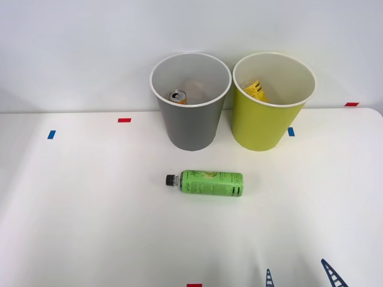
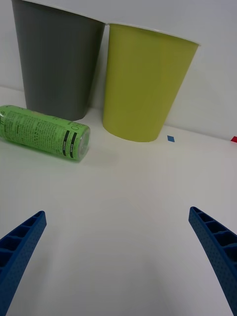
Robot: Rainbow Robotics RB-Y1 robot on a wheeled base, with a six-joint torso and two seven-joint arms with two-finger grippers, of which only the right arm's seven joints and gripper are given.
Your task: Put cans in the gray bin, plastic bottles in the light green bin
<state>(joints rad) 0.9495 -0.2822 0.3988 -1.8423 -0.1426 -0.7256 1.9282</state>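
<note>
The plastic bottle (image 1: 206,183) lay on its side on the white table (image 1: 90,227), its black cap pointing toward the robot's left and its green label facing up. It sat just in front of the gray bin (image 1: 190,122), apart from it, a little toward the light green bin (image 1: 266,119). The two bins stood upright side by side against the wall, nearly touching at their white rims, the light green one to the gray bin's right. Inside the gray bin an orange can (image 1: 178,96) rested with its silver top showing. Something yellow with dark print (image 1: 255,89) leaned inside the light green bin; I could not tell what it was. The right gripper (image 1: 299,276) hung well in front of the gray bin and to its right, above bare table, its blue fingers (image 2: 19,244) spread wide and holding nothing.
</note>
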